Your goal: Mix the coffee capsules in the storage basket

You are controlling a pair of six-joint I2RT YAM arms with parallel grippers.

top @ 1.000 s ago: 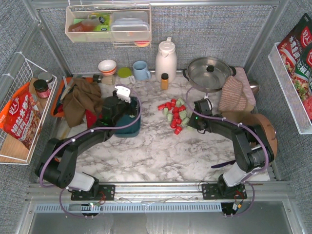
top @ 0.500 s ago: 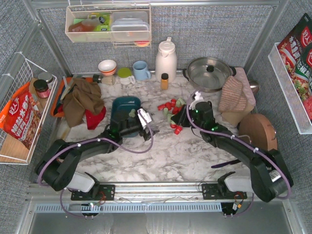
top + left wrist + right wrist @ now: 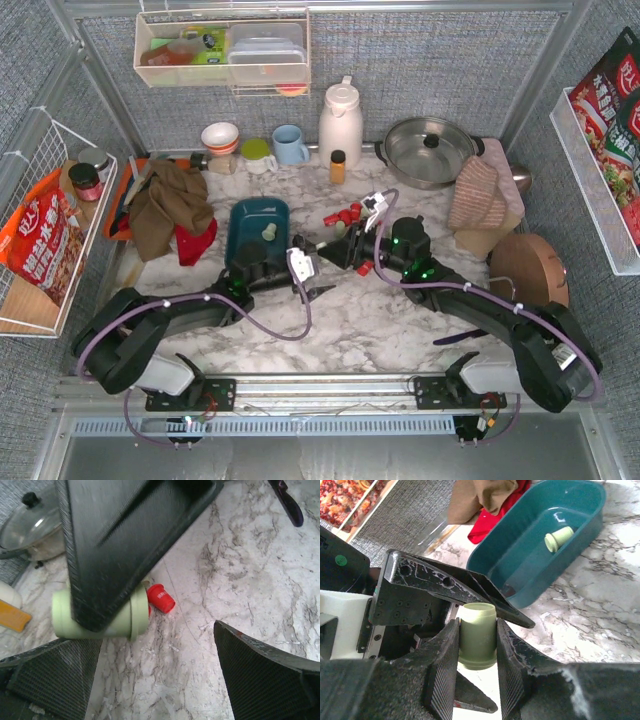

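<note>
The dark teal storage basket (image 3: 250, 215) sits left of centre with one pale green capsule (image 3: 268, 232) in it. Red and green coffee capsules (image 3: 349, 214) lie in a loose heap to its right, partly hidden by my right arm. My right gripper (image 3: 336, 250) is shut on a green capsule (image 3: 477, 645), held just right of the basket (image 3: 520, 555). My left gripper (image 3: 320, 268) is open and empty, its fingers (image 3: 445, 585) spread around the right gripper's tip. In the left wrist view the held green capsule (image 3: 100, 620) and a red capsule (image 3: 161, 598) on the marble show.
Along the back stand an amber bottle (image 3: 337, 166), a white flask (image 3: 340, 122), a lidded pot (image 3: 430, 148), a blue mug (image 3: 290, 145) and bowls. A brown cloth (image 3: 168, 205) and a red cloth (image 3: 195, 240) lie left of the basket, by the orange tray (image 3: 118, 205).
My left arm came off the basket and swung right, leaving a green capsule in it. My right gripper moved left from the heap with a green capsule, to between the left fingers.
</note>
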